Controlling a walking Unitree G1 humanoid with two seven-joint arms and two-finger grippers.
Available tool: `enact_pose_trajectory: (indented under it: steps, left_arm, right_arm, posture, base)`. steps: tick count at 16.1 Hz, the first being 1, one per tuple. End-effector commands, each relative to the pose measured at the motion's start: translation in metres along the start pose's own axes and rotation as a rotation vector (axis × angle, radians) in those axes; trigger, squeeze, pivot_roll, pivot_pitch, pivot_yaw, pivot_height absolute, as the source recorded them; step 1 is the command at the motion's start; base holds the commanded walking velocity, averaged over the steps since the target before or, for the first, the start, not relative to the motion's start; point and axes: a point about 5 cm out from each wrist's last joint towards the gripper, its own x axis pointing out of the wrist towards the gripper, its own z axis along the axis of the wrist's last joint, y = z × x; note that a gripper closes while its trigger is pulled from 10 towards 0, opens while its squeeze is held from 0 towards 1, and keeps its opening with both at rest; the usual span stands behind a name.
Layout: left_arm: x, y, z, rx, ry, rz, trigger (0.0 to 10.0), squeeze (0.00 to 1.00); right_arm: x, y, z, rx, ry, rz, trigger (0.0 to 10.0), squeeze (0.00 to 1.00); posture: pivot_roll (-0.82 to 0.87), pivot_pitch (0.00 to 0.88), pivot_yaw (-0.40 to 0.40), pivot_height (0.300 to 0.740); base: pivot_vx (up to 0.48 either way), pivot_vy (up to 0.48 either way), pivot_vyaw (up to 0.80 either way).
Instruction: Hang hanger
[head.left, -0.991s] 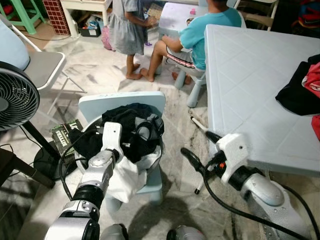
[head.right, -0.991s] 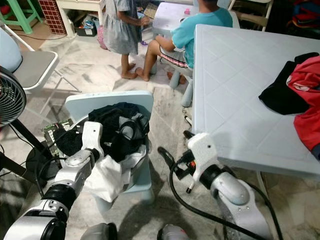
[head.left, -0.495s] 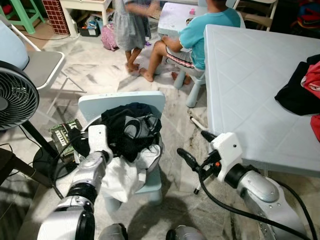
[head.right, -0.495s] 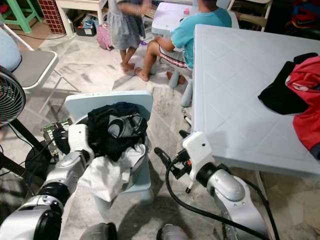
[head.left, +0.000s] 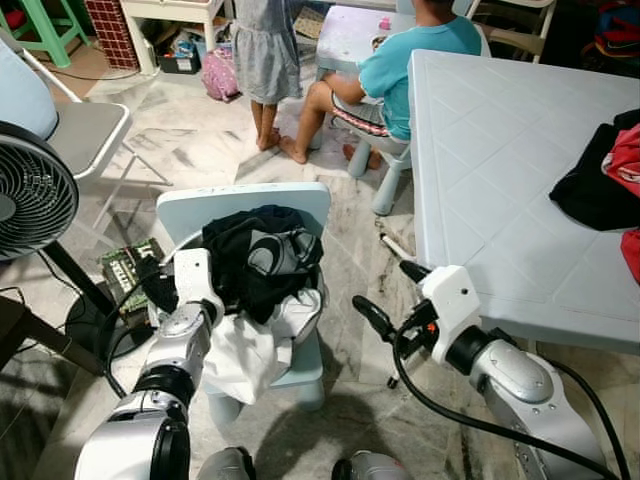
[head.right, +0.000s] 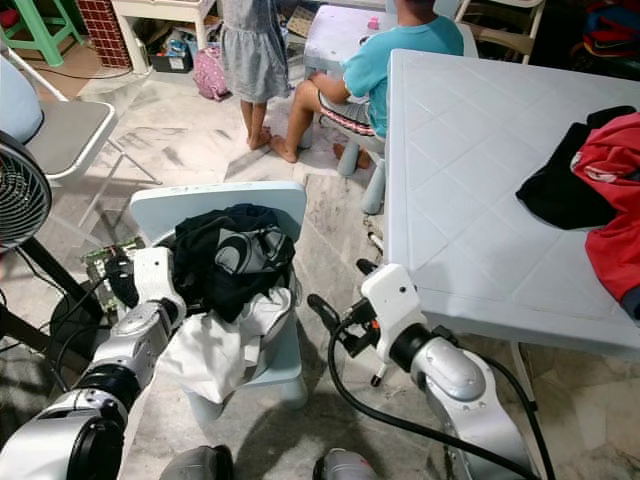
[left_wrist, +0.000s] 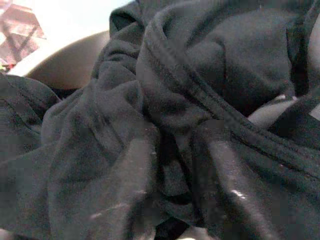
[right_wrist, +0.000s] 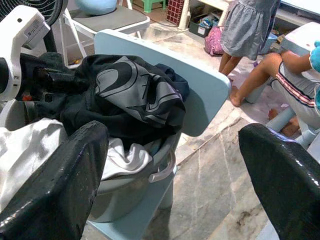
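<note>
A heap of clothes sits in a grey tub (right_wrist: 160, 172) on a small pale-blue chair (head.left: 245, 205). On top lies a black garment (head.left: 262, 258) with a grey print, over white cloth (head.left: 250, 345). My left gripper (head.left: 152, 283) is at the heap's left edge, shut on a fold of the black garment (left_wrist: 165, 115), which fills its wrist view. My right gripper (head.left: 392, 292) hangs open in the gap between the chair and the table, fingers (right_wrist: 55, 185) spread wide and holding nothing. I cannot make out a hanger.
A large pale-blue table (head.left: 500, 150) stands on the right with black and red clothes (head.left: 600, 175) on it. A fan (head.left: 35, 195) and a folding chair (head.left: 85, 130) are on the left. Two people (head.left: 400, 60) are at a small table behind.
My left gripper has moved slightly further left at the heap's left edge, dragging the black garment that way. The right gripper edged slightly left. The standing person shifted.
</note>
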Motion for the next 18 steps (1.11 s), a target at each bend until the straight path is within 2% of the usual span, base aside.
enact_pose_trajectory:
  steps: [1, 6, 9, 12, 14, 17, 18]
  left_arm:
    - [0.000, 0.003, 0.000, -0.005, -0.008, 0.014, 0.0, 0.00]
    - [-0.002, 0.011, 0.001, -0.012, -0.031, 0.041, 0.0, 0.00]
    - [-0.005, 0.010, 0.004, -0.004, -0.082, 0.062, 0.0, 0.00]
    - [-0.013, 0.011, 0.006, 0.012, -0.153, 0.103, 0.0, 0.00]
    - [-0.022, 0.007, 0.015, 0.030, -0.225, 0.070, 0.0, 0.00]
    - [-0.054, -0.005, 0.021, 0.178, -0.333, 0.038, 0.0, 0.00]
    - [-0.061, -0.008, 0.017, 0.190, -0.325, 0.013, 0.0, 0.00]
  right_arm:
    - [0.001, 0.000, -0.002, -0.001, 0.005, -0.005, 10.0, 0.00]
    - [0.006, 0.000, -0.001, -0.010, -0.006, 0.003, 10.0, 0.00]
    - [0.004, 0.005, -0.003, 0.006, 0.001, 0.071, 10.0, 0.00]
    - [0.005, 0.003, -0.007, 0.006, 0.018, 0.078, 10.0, 0.00]
    - [0.006, 0.003, -0.009, -0.001, 0.024, 0.075, 10.0, 0.00]
    - [0.013, 0.006, -0.010, 0.000, 0.015, 0.092, 10.0, 0.00]
    - [0.015, 0.007, -0.010, 0.000, 0.011, 0.093, 10.0, 0.00]
  posture:
    - [-0.15, 0.080, -0.064, 0.740]
    - [-0.14, 0.078, -0.068, 0.740]
    - [-0.14, 0.076, -0.063, 0.740]
    - [-0.13, 0.078, -0.065, 0.740]
    - [-0.12, 0.080, -0.069, 0.740]
    - [-0.07, 0.086, -0.074, 0.740]
    - [-0.06, 0.089, -0.074, 0.740]
  base:
    - [0.000, 0.000, 0.00]
    - [0.000, 0.000, 0.00]
    - [0.000, 0.000, 0.00]
    - [0.000, 0.000, 0.00]
    - [0.000, 0.000, 0.00]
    - [0.000, 0.000, 0.00]
    - [0.000, 0.000, 0.00]
